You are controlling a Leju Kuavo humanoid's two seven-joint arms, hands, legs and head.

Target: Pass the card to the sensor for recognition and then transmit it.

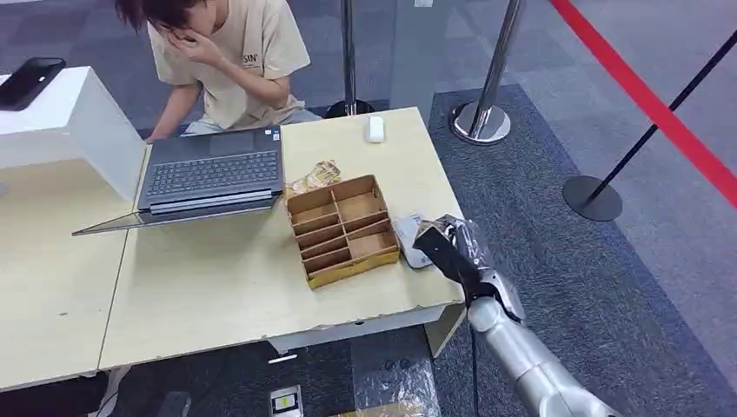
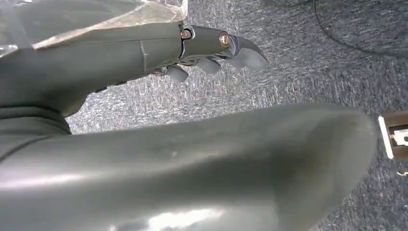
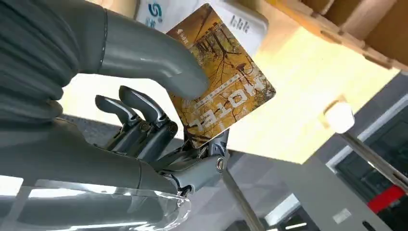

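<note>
A yellow-brown hotel card (image 3: 222, 82) with a tree picture is pinched between the thumb and fingers of my right hand (image 3: 159, 120). That hand (image 1: 448, 248) hovers at the table's right edge, holding the card just above the small white sensor (image 1: 408, 240), (image 3: 240, 19). A clear plastic cover wraps the wrist. My left hand (image 2: 207, 48) hangs over grey carpet with its fingers loosely extended and nothing in it.
A cardboard divider box (image 1: 343, 230) stands left of the sensor, with loose cards (image 1: 317, 176) behind it. Farther left lies an open laptop (image 1: 213, 169), and a white mouse (image 1: 375, 128) lies behind the box. A person (image 1: 230, 52) sits behind the table. Stanchion bases (image 1: 482, 122) (image 1: 591, 198) stand on the right.
</note>
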